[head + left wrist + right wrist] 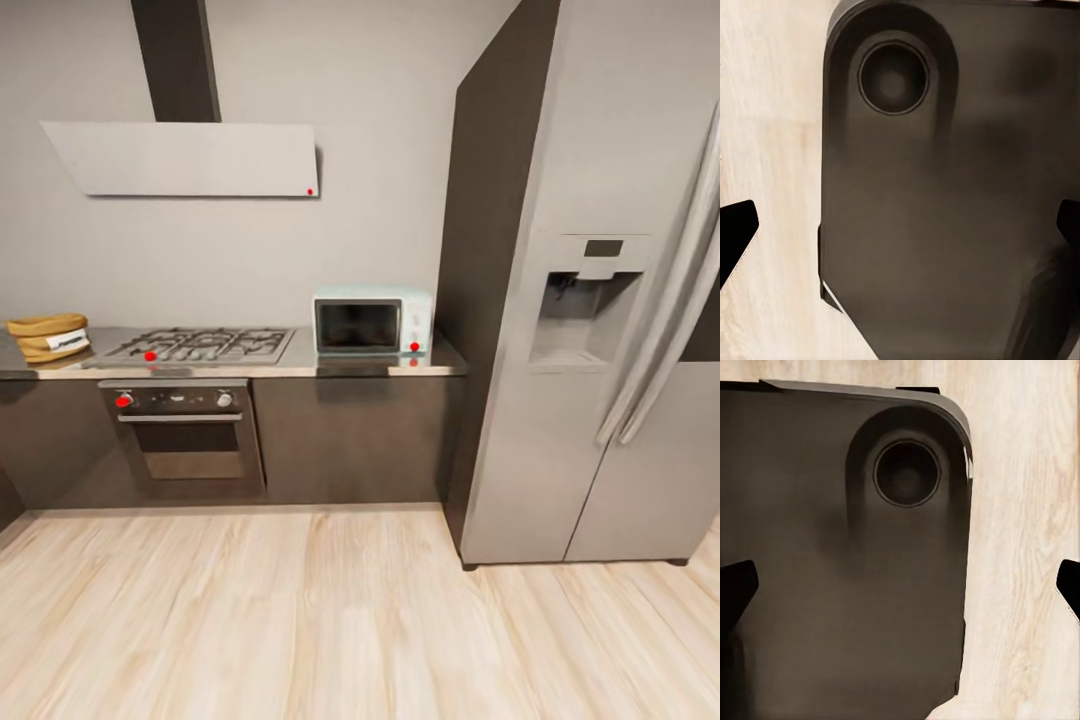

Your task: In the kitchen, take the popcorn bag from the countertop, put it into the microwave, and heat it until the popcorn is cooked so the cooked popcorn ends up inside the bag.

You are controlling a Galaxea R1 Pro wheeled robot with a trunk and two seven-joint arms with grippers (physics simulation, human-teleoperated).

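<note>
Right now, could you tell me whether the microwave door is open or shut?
Shut: the microwave shows its dark glass door flush with the front.

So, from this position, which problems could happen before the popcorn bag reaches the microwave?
1. The popcorn bag sits at the far left end of the countertop, just inside the head view's edge, so a grasp could be misjudged.
2. The gas hob lies between bag and microwave; a low carry may catch its grates.
3. The microwave door looks closed and the fridge stands close beside it, which may cramp an arm.

Tan popcorn bag (48, 337) upright at countertop (300, 366) left end; pale microwave (372, 323) shut, right end.
</note>
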